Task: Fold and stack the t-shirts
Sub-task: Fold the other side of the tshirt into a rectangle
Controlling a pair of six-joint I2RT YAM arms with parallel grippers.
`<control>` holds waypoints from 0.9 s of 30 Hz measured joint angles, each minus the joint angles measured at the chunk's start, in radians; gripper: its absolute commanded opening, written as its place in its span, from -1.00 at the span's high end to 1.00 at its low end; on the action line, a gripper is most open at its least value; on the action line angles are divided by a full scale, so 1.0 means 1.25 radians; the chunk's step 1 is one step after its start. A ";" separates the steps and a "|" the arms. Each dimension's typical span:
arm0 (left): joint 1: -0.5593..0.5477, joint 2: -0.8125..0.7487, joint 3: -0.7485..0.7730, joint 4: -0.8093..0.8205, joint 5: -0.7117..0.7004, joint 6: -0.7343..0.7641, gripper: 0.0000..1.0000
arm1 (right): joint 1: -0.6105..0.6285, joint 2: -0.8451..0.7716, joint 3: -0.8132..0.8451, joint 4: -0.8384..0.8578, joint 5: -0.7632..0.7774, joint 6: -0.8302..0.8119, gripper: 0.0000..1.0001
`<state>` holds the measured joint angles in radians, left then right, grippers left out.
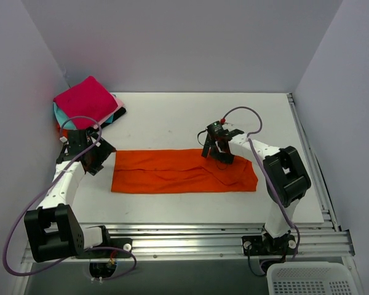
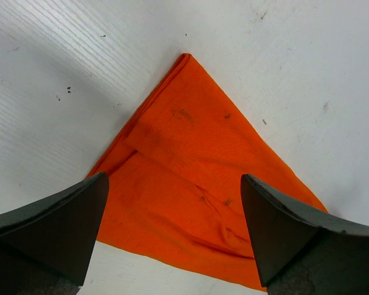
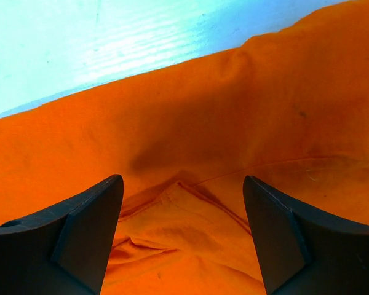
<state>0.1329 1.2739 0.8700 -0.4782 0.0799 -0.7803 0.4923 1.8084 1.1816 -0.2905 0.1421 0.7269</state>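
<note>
The large bright orange cloth t-shirt (image 1: 178, 172) lies flat on the white table (image 1: 172, 117), already narrowed to a long band running left to right. Its sleeves and sides appear tucked in, so what remains, I judge, is to fold it across its length and carry it to the pile. Everything else is placed from that band.

At the band's left end the left gripper (image 2: 173, 179) hangs over a corner, its jaws spread wide with the corner's layered edge showing between them. Nothing is held. It looks stationed there to take that corner, though I cannot tell whether the tips touch the cloth.

Over the band's right part, at its far edge, the right gripper (image 3: 182, 179) points down into the cloth. Its jaws stand apart too, straddling a small raised ridge and a seam line of orange fabric — a placement that suits pinching the top layers there. No cloth is clamped yet, as far as the wrist view shows.

Beyond the band's left end, toward the far corner of the table, sits the stack of small folded t-shirts (image 1: 86, 103), magenta on top with teal below and slivers of pink and black at its edge. It lies well apart from the band — probably the destination, kept out of the folding area.
</note>
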 measured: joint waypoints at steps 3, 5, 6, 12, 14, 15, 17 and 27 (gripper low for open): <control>0.000 0.002 0.000 0.009 0.002 0.001 -0.94 | 0.001 0.007 0.000 0.000 0.000 -0.001 -0.36; 0.000 0.008 0.000 0.013 0.003 0.002 -0.95 | 0.004 0.008 0.000 0.000 0.000 -0.001 -0.20; 0.000 0.012 0.000 0.015 0.003 0.003 -0.95 | 0.005 0.008 0.000 0.000 0.000 0.000 -0.13; 0.000 0.033 0.000 0.017 0.006 0.005 -0.95 | 0.010 0.008 -0.003 0.003 0.000 0.004 0.24; 0.000 0.037 0.000 0.019 0.006 0.006 -0.95 | 0.011 0.008 -0.010 0.007 0.000 0.004 0.25; 0.000 0.039 0.000 0.020 0.006 0.006 -0.95 | 0.011 0.008 -0.014 0.008 0.000 0.004 0.26; 0.000 0.042 0.000 0.020 0.006 0.007 -0.95 | 0.011 0.008 -0.024 0.009 0.000 0.004 0.32; 0.000 0.042 0.000 0.021 0.006 0.015 -0.95 | 0.012 0.008 -0.037 0.015 0.000 0.004 0.89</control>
<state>0.1329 1.3262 0.8700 -0.4522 0.0879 -0.7616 0.5068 1.8179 1.1358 -0.2722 0.1421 0.7315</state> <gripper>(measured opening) 0.975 0.106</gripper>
